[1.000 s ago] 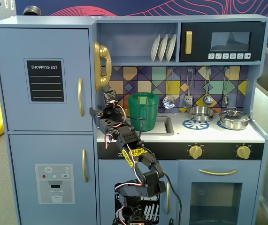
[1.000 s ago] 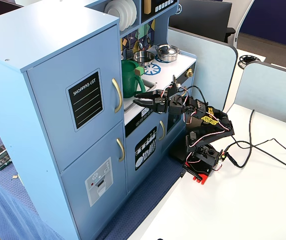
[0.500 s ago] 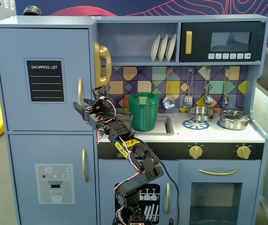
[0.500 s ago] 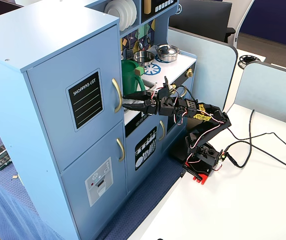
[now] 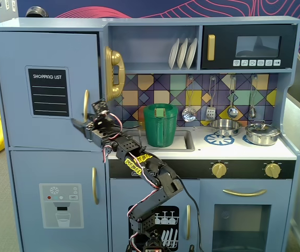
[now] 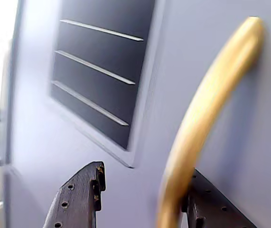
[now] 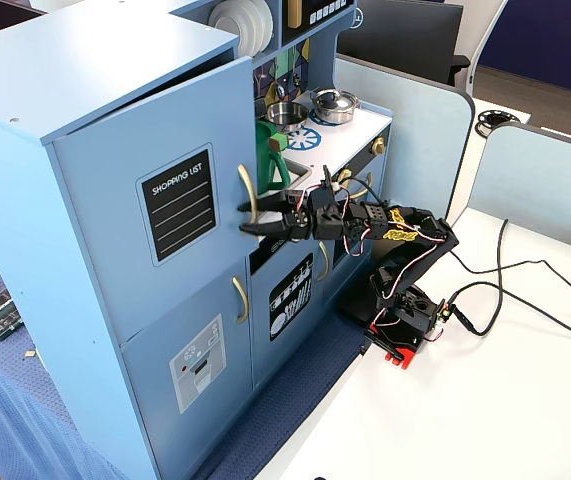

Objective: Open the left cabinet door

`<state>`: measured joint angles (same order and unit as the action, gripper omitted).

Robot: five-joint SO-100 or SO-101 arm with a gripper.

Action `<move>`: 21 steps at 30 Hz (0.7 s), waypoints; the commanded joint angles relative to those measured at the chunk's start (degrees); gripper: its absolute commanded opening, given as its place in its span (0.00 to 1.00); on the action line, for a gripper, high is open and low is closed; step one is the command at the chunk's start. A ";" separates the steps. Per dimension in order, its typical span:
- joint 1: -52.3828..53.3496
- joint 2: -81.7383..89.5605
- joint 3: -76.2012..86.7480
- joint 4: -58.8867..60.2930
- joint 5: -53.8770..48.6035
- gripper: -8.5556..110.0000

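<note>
Left cabinet door (image 5: 44, 86): blue-grey, black chalkboard panel, curved gold handle (image 6: 199, 128). Pincer (image 7: 248, 218) spread wide, straddling handle, not clamped.

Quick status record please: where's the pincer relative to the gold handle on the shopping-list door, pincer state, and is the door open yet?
target: left cabinet door with the black SHOPPING LIST panel
handle: curved gold handle on the door's right edge in a fixed view
pincer: pincer open, one finger on each side of the handle's lower part
contact: handle sits between the fingers; not clamped
door state: slightly ajar at the handle side, seen in a fixed view
lower door: water-dispenser door shut
</note>
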<state>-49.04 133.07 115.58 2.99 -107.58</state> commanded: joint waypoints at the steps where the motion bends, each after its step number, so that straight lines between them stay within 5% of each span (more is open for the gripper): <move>1: -3.96 0.62 -3.52 -1.93 -3.96 0.15; 10: -11.69 1.67 -3.08 -3.43 -10.46 0.15; 21: -7.56 12.22 4.66 -0.44 -9.58 0.14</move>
<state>-58.80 139.39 119.27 1.67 -117.69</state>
